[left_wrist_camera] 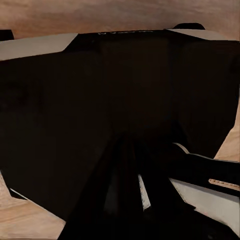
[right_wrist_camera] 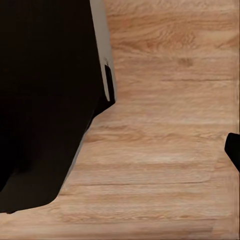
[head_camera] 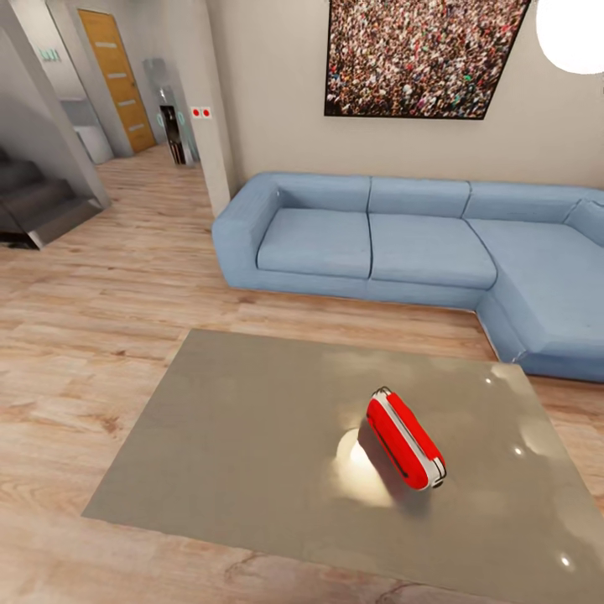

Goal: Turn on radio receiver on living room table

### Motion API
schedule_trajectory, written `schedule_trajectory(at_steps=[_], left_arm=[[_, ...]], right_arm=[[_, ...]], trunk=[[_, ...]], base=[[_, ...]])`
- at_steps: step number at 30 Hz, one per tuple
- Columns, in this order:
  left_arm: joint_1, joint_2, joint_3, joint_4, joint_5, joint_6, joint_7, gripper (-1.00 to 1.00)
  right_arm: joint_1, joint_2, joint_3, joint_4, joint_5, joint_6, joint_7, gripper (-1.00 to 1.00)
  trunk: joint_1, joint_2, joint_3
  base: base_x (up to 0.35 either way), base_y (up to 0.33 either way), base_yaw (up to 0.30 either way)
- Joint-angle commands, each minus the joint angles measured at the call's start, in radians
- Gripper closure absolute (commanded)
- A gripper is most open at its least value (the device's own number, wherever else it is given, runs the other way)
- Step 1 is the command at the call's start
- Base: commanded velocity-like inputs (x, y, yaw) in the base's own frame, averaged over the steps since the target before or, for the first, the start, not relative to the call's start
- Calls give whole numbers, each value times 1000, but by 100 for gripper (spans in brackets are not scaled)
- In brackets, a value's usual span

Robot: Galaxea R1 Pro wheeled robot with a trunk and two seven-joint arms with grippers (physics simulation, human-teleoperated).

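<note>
The red radio receiver (head_camera: pixel 405 437) with its white-silver edge band lies near the middle right of the low grey-taupe table (head_camera: pixel 235 436) in the head view, tilted up on its long edge, with a bright reflection beside it. The table stands on the light wood floor of the living room, in front of the light blue L-shaped sofa (head_camera: pixel 394 243). The left wrist view looks onto the dark robot body (left_wrist_camera: pixel 100 115), and the dim shapes below it are too dark to read. In the right wrist view a small dark tip (right_wrist_camera: pixel 233 150) pokes in over the floor.
A framed crowd photo (head_camera: pixel 419 54) hangs on the beige wall above the sofa. A hallway with a wooden door (head_camera: pixel 117 75) and dark stairs (head_camera: pixel 33 201) opens at the far left. Wood floor (head_camera: pixel 101 277) lies between the table and the sofa.
</note>
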Motion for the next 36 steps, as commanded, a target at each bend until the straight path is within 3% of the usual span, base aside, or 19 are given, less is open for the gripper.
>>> schedule_trajectory(at_steps=[1, 7, 9, 16, 19, 30, 36], left_arm=[[9, -3, 0, 0, 0, -1, 21, 100], [48, -19, 0, 1, 1, -2, 170, 100], [62, -27, 0, 2, 3, -3, 225, 100], [73, -35, 0, 2, 5, -5, 267, 100], [74, -36, 0, 2, 7, -5, 271, 100], [74, -36, 2, 1, 10, -10, 272, 100], [75, -37, 2, 1, 10, -10, 271, 100]], right_arm=[[1, 0, 1, 16, 20, 1, -36, -100], [3, 1, 6, 69, 108, 8, -139, -100], [3, 5, 8, 76, 163, 12, -173, -100], [3, 4, 8, 92, 275, 13, -226, -100], [2, 2, 7, 96, 291, 14, -242, -100], [2, 51, 5, 113, 296, 16, -249, -100], [3, 63, 8, 156, 299, 32, -252, -100]], trunk=[[0, 0, 2], [0, 0, 11], [0, 0, 14], [0, 0, 26], [0, 0, 30], [0, 0, 48], [0, 0, 57]], base=[[0, 0, 0], [0, 0, 0], [0, 0, 0], [0, 0, 0], [0, 0, 0], [0, 0, 0], [0, 0, 17]])
